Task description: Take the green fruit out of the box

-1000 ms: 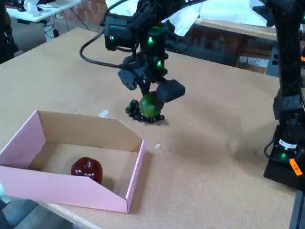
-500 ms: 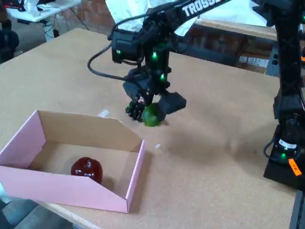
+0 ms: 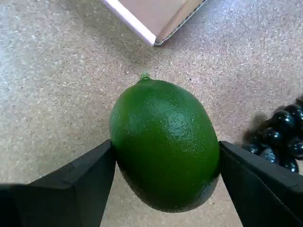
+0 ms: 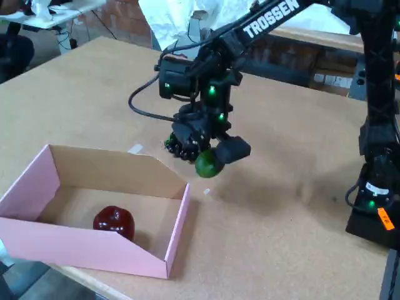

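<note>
1. Now clear of the box [image 4: 94, 250], the green fruit [image 4: 208, 164] sits clamped between the black fingers of the gripper [image 4: 211, 161], low over the tabletop [image 4: 294, 206], having drifted right and toward the camera over the past second in the fixed view.

2. In the wrist view the gripper [image 3: 165, 189] presses both sides of the green fruit [image 3: 164, 142], its stem nub pointing toward a corner of the box [image 3: 154, 21]; the fruit is held clear of the board.

3. The shift carries the fruit away from the bunch of black grapes [image 4: 181, 147], which it overlapped a second ago; by this reading the removal is done and only a set-down and release remain.

4. The dark red fruit [image 4: 114, 222] lies alone on the box floor.

5. Open board stretches to the right and front of the gripper in the fixed view; the nearest edges are the box's slanted right wall and the black grapes [image 3: 279, 139], just beside the right finger in the wrist view. The arm's base [image 4: 375, 200] stands well apart.
</note>
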`<state>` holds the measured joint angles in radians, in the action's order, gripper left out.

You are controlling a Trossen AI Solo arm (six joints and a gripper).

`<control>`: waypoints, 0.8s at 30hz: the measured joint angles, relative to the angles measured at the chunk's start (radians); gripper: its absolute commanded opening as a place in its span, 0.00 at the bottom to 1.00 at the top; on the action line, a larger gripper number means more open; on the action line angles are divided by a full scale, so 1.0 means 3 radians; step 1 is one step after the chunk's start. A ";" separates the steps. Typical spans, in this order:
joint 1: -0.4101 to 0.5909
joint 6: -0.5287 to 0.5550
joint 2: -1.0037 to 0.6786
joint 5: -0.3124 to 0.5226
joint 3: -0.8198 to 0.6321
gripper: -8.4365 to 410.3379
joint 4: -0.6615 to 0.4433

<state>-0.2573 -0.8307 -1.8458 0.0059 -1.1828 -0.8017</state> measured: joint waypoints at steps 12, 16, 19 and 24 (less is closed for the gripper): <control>0.0047 0.0064 0.0000 -0.0051 0.0272 0.13 0.0268; 0.0052 0.0084 0.0000 -0.0057 0.0346 0.13 0.0360; 0.0058 0.0090 0.0000 -0.0060 0.0394 0.13 0.0418; 0.0072 0.0113 0.0000 -0.0064 0.0454 0.13 0.0491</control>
<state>-0.2356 -0.7967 -1.8458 -0.0132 -1.0466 -0.6544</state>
